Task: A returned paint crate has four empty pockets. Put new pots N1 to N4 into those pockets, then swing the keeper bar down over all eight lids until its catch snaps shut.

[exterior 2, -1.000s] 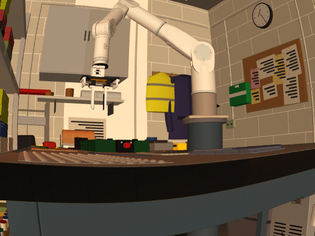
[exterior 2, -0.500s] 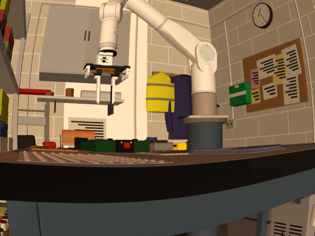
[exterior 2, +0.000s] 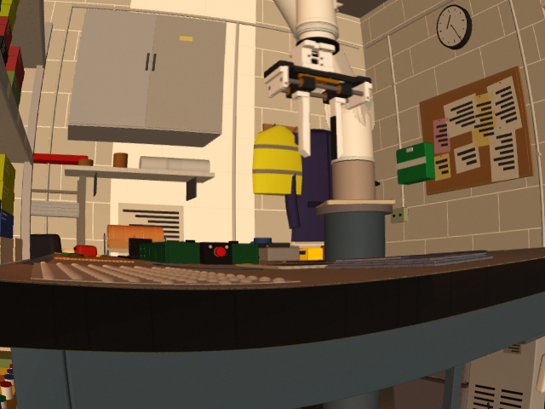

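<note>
My gripper point(exterior 2: 321, 151) hangs high above the middle of the bench, fingers pointing straight down, and it is open with nothing in it. Far below and to its left, at the bench's back edge, sits the green paint crate point(exterior 2: 195, 252), seen edge-on from this low angle, with a black block and a red round catch point(exterior 2: 220, 251) on its near face. The pockets, the lids and the keeper bar are hidden by the crate's side. I cannot make out any loose pots on the bench.
Behind the work the arm's grey pedestal point(exterior 2: 354, 232) stands on the bench's far side, with a yellow vest point(exterior 2: 277, 160) hanging on the wall. A ribbed tray point(exterior 2: 150, 273) lies front left. Flat dark plates point(exterior 2: 409, 259) lie to the right.
</note>
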You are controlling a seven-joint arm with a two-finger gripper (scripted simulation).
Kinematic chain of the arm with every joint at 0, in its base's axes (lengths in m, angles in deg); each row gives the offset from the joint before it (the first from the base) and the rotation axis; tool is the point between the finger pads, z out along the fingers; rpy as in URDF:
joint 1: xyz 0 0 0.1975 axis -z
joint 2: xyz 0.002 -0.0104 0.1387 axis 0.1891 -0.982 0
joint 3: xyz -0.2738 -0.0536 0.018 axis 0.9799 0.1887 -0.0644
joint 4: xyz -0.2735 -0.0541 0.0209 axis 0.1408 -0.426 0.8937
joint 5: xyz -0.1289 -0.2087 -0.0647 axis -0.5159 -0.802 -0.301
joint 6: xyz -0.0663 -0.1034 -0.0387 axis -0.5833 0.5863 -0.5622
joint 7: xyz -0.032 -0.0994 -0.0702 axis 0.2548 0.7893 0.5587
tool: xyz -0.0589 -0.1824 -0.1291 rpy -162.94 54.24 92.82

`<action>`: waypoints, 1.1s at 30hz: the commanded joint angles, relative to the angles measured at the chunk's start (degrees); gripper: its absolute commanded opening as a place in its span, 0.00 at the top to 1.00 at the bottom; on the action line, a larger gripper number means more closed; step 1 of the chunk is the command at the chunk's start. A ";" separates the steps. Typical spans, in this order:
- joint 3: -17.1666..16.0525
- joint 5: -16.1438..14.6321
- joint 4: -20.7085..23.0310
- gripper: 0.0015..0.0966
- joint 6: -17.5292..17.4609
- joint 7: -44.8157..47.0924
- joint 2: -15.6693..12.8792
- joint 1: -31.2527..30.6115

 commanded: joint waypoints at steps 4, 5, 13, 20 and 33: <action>1.35 2.03 3.64 0.52 1.25 -6.18 -0.76 -10.30; 1.71 2.53 4.59 0.52 1.56 -7.74 -0.98 -12.87; 4.42 6.20 11.57 0.52 3.82 -19.21 -2.56 -31.82; 6.27 8.68 16.34 0.52 5.35 -27.01 -3.64 -44.66; 8.02 10.99 20.82 0.52 6.76 -34.26 -4.65 -56.60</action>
